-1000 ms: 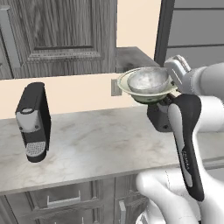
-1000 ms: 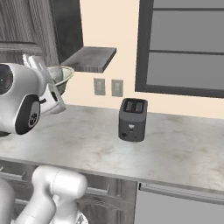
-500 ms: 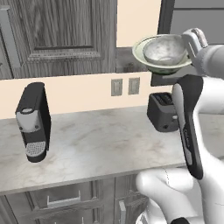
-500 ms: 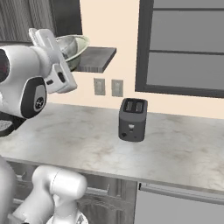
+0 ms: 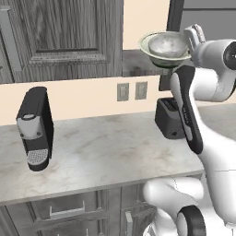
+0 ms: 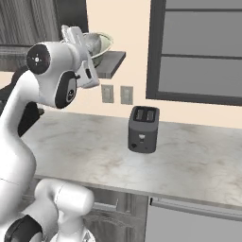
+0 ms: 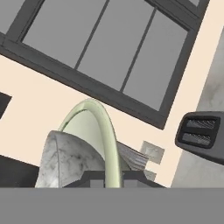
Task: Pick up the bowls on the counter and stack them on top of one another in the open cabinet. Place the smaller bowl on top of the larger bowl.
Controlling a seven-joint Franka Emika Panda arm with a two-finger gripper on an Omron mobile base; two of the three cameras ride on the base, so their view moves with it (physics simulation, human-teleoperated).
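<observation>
Gripper: my gripper [image 5: 192, 38] is raised high beside the shelf and clamped on the rim of the large bowl [image 5: 159, 54]; in the hand view the rim [image 7: 106, 144] runs down between my two finger tips.
Grip state: closed on that rim, with only the rim between the fingers.
Large bowl: held in the air, roughly level in the left base view, at the front edge of the open shelf [image 5: 138, 64]. I cannot tell whether its base touches the shelf board.
Small bowl: the grey speckled small bowl [image 5: 167, 45] sits inside the large bowl, nested in its hollow; in the hand view its marbled wall [image 7: 65, 159] lies against the pale green inside.
Shelf: dark wood-grain board jutting from the wall, seen from the right as a slab [image 6: 111, 64] just behind the bowls.
Counter: the light marble counter [image 5: 106, 152] lies well below the bowls.
Coffee machine: a black coffee machine [image 5: 36, 129] stands at the left of the counter, well apart from my arm.
Toaster: a dark toaster [image 6: 143, 129] stands near the wall, below and to the right of the shelf.
Wall: two outlet plates [image 5: 130, 91] are set beneath the shelf.
Door cabinet: a panelled cabinet [image 5: 60, 37] hangs to the left of the shelf.
Window: a dark-framed window [image 6: 198, 47] is on the right.
</observation>
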